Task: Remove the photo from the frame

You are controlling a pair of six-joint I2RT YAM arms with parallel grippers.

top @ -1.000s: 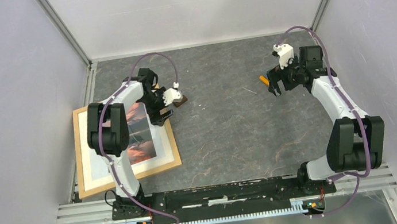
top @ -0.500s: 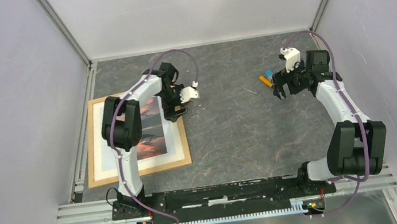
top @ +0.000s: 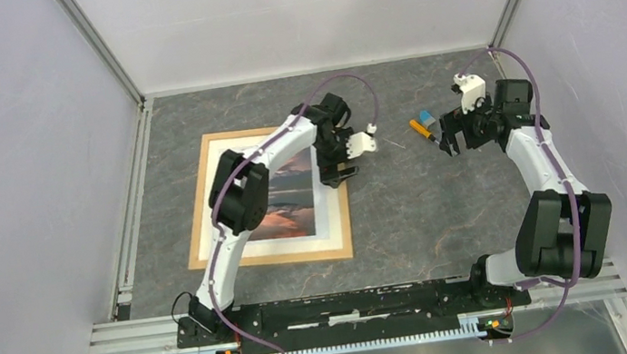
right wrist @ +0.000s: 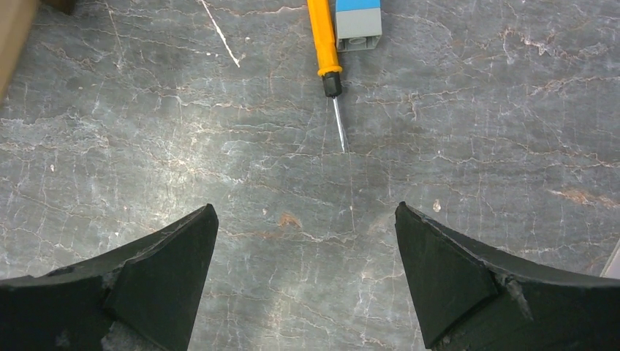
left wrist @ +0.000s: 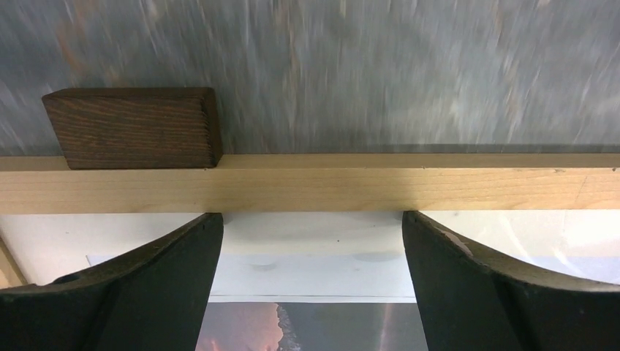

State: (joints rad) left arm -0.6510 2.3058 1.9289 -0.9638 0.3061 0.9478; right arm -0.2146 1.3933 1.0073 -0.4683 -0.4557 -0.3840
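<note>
Top external view: the left claw (top: 338, 172) sits over the 3 o'clock rim of the frame (top: 271, 260), which lies flat on the table (top: 406, 211) toward 9 o'clock from its middle. The photo (top: 291, 209) is inside it, face up, orange cloud above dark water with a white border round it.

From the left wrist, the left claw (left wrist: 311, 218) is spread wide with nothing between its black, curved fingers. Their tips come up against the inner edge of the pale, smooth, square-cut wooden rim (left wrist: 314, 183); I can't tell whether they press on it. A dark brown block (left wrist: 135, 128) with heavy grain butts against the rim's outer edge at 10 o'clock. The photo (left wrist: 307, 325) shows at 6 o'clock.

The right claw (top: 450, 142) is well apart, at 2 o'clock on the table. Its own camera shows the right claw (right wrist: 307, 212) just as wide, gripping nothing, above bare grey stone-veined surface. At 12 o'clock lie a screwdriver (right wrist: 325, 44) with an orange handle and thin steel shaft, and just beside it a blue-topped grey brick (right wrist: 358, 22).
</note>
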